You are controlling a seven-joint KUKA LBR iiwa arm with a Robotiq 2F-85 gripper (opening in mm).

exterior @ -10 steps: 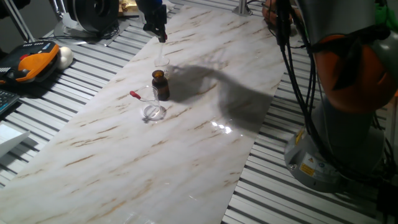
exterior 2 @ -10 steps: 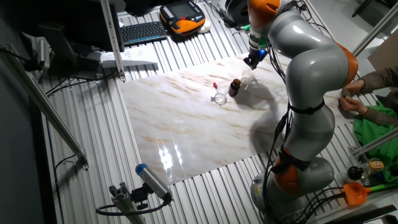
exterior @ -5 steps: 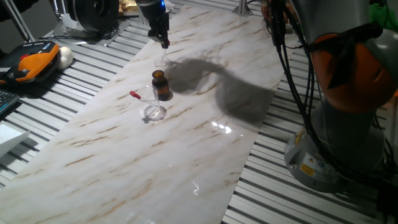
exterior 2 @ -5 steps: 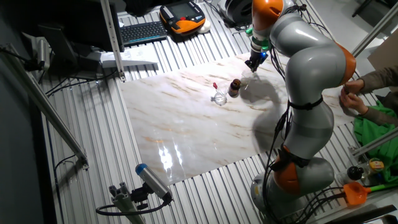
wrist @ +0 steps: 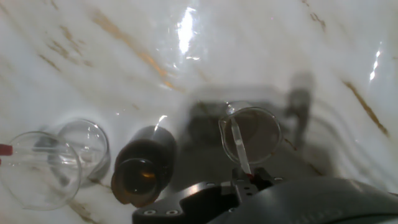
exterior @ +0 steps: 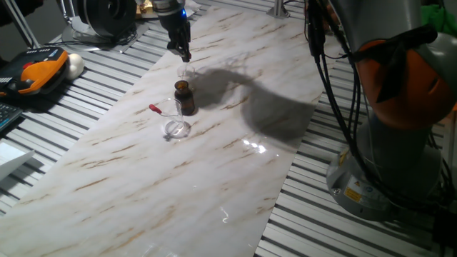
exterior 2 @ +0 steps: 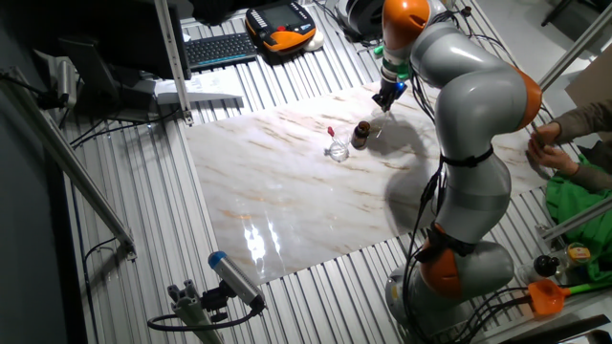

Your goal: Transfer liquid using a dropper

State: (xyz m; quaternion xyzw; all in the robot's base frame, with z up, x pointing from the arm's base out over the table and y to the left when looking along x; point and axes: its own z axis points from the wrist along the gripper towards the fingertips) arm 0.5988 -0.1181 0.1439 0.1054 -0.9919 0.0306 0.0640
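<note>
My gripper point(exterior: 184, 51) is shut on the dropper point(wrist: 239, 146), a thin clear pipette that points down into a small clear beaker point(wrist: 250, 132). A speck of its red bulb shows between the fingers in the hand view point(wrist: 245, 182). The beaker point(exterior: 186, 71) stands just behind the open amber bottle point(exterior: 184, 98). The bottle also shows in the hand view point(wrist: 143, 171), left of the beaker. A twin dropper with a red bulb point(exterior: 153, 108) lies across a clear glass dish point(exterior: 176, 128) in front of the bottle. The gripper point(exterior 2: 384, 98) hangs over the far part of the marble board.
The marble board point(exterior: 214, 178) lies on a slatted metal table. An orange handset point(exterior: 39, 71) and a keyboard lie at the left. The arm's base point(exterior: 385, 143) stands at the right. A person's hands point(exterior 2: 540, 153) are at the right edge.
My gripper has come down and slightly toward the bottle, bringing the dropper tip into the small beaker. The bottle, dish and twin dropper have not moved.
</note>
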